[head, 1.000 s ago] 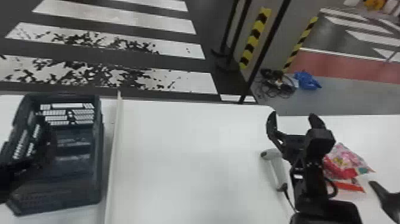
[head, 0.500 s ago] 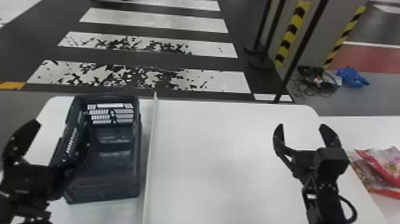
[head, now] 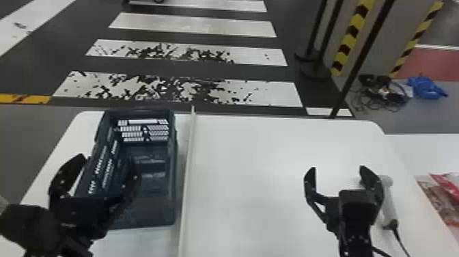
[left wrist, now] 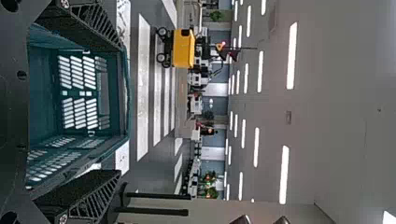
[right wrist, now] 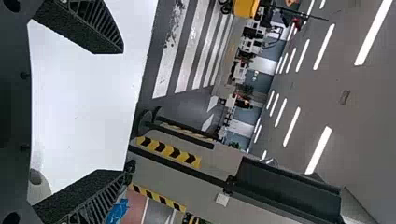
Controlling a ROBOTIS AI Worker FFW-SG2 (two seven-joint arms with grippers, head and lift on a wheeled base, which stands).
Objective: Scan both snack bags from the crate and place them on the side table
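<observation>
1. The left gripper (head: 107, 162) is nearest, at the crate's (head: 176, 191) left side, fingers apart. In the head view one finger is outside the left wall, the other over the interior; the left wrist view shows the crate's slotted walls between them.
2. The right gripper (head: 337, 167) hangs well to the right of the crate, above the white tabletop (head: 266, 191), its fingers also spread. The right wrist view shows bare tabletop between them.
3. A pale strip (head: 188, 171) runs just beside the crate's right side.
4. The handheld scanner (head: 388, 205), cable attached, lies well right of the crate, partly behind the right gripper.
5. Farther right of the crate, the snack bags (head: 445, 198) lie overlapping on the side table (head: 420, 147), cut by the head view's edge.
6. Beyond the crate are crosswalk stripes (head: 177, 89); farther right, cables (head: 382, 90) and a blue bundle (head: 427, 88) lie on the floor.
7. Beyond the stripes, the left wrist view shows a yellow cart (left wrist: 183, 48) and ceiling lights (left wrist: 291, 56).
</observation>
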